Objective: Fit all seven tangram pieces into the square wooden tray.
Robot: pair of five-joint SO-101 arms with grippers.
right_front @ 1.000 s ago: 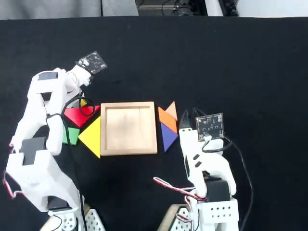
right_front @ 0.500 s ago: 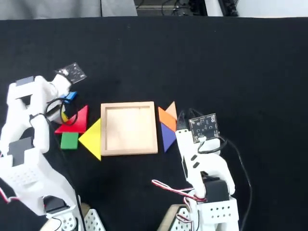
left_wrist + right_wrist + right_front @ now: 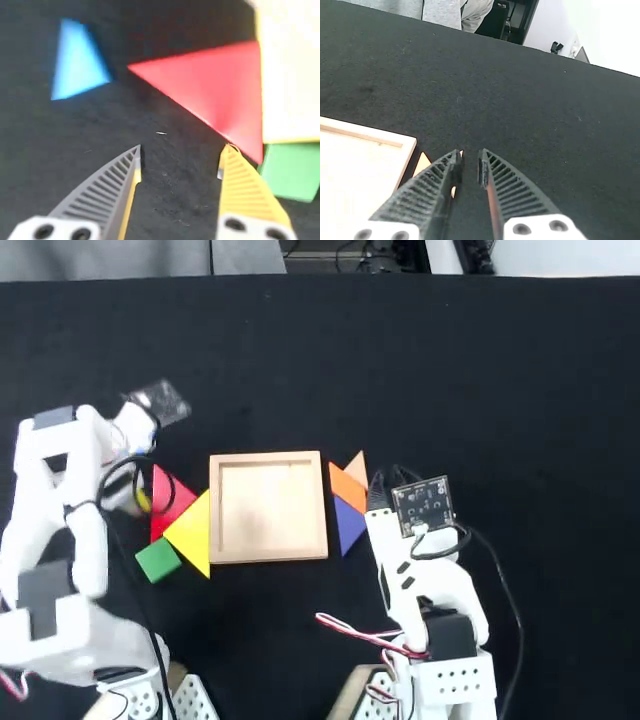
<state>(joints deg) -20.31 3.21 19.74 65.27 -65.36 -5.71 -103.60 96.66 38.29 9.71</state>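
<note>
The square wooden tray (image 3: 268, 543) lies mid-table with nothing in it; its corner (image 3: 367, 150) shows in the right wrist view. At its left edge lie a yellow triangle (image 3: 192, 528), a red triangle (image 3: 166, 495) and a green square (image 3: 157, 560). My left gripper (image 3: 140, 498) (image 3: 182, 150) is open just left of the red triangle (image 3: 215, 92), its yellow finger (image 3: 240, 180) at that piece's edge. A light blue triangle (image 3: 77, 60) lies beyond. Orange pieces (image 3: 349, 480) and a dark blue piece (image 3: 349, 524) lie right of the tray. My right gripper (image 3: 376, 490) (image 3: 470, 155) hangs shut beside them, holding nothing.
Black cloth (image 3: 480, 380) covers the whole table, with open room at the back and right. Both arm bases stand at the front edge. A pale triangle tip (image 3: 422, 162) lies by the tray corner under my right gripper.
My left arm moved left and toward the front, low beside the red triangle. The red triangle turned and the green square slid toward the front. The right arm shifted slightly left.
</note>
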